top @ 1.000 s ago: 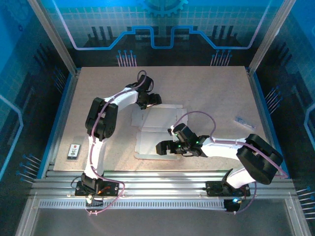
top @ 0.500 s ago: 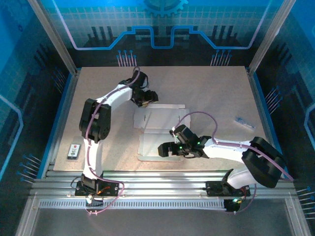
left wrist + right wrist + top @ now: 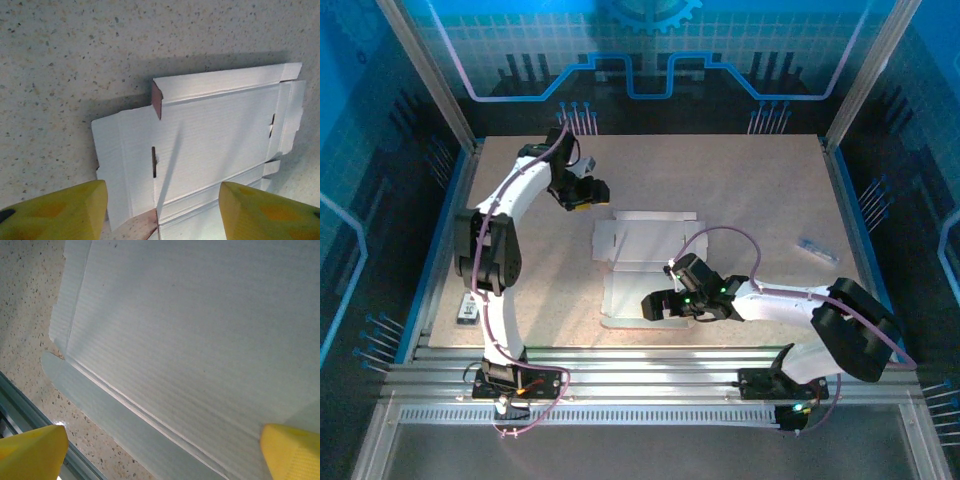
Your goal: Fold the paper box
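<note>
The paper box (image 3: 640, 240) lies flat in the middle of the desk (image 3: 740, 180), whitish face up, its creased panels spread out. Seen from above, it reaches from mid-desk toward the near edge.

The left claw (image 3: 588, 192) hangs over bare desk, just past the far left corner of the box. In the left wrist view, its yellow fingers (image 3: 55, 212) stand spread with nothing between them. The box (image 3: 215, 135) shows beyond the left claw (image 3: 161, 200) on the speckled desk (image 3: 75, 50). A narrow flap (image 3: 220, 82) along one long edge is raised a little, and pink shows at its end. Small slots mark the creases.

The right claw (image 3: 655, 305) sits low over the near part of the box. In the right wrist view, its fingers (image 3: 35, 450) stand as far apart as they go, one at each lower corner of the view. The ribbed white panel of the box (image 3: 200, 330) stretches between and above them. Whether the right claw (image 3: 162, 440) touches the cardboard cannot be told. It pinches nothing. A folded strip runs along the panel's edge, with the desk (image 3: 25, 300) just beyond it.

A small grey card (image 3: 470, 306) with a red mark lies near the desk's left edge, well apart from the box.
</note>
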